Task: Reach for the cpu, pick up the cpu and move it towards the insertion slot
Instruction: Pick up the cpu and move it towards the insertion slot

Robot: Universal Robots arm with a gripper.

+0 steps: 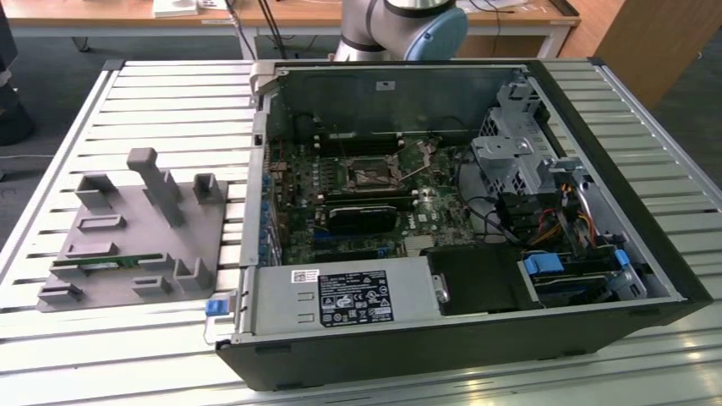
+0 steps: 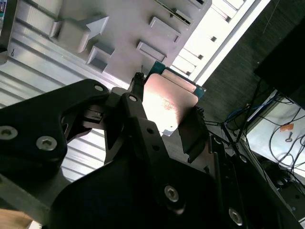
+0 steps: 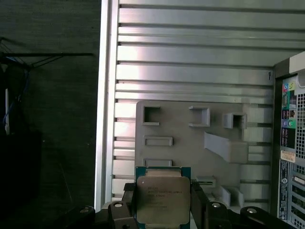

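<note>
Slatted table (image 1: 169,93) carries grey tray (image 1: 135,230) and open PC case (image 1: 474,348); gripper (image 3: 163,212) clamped on cpu (image 3: 162,193) edges, chip flat above tray, probably sparing its contacts. Target insertion slot (image 1: 370,176) sits inside case.

I get even light in the exterior view w/ glare off the table (image 1: 169,93) slats; cpu (image 2: 167,102) lid v. blown out (pinkish) in the second wrist view.

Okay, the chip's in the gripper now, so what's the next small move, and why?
Probably carry it sideways toward the open case. The gripper is shut on the cpu and sits over the grey tray, while the insertion slot lies inside the case.
</note>
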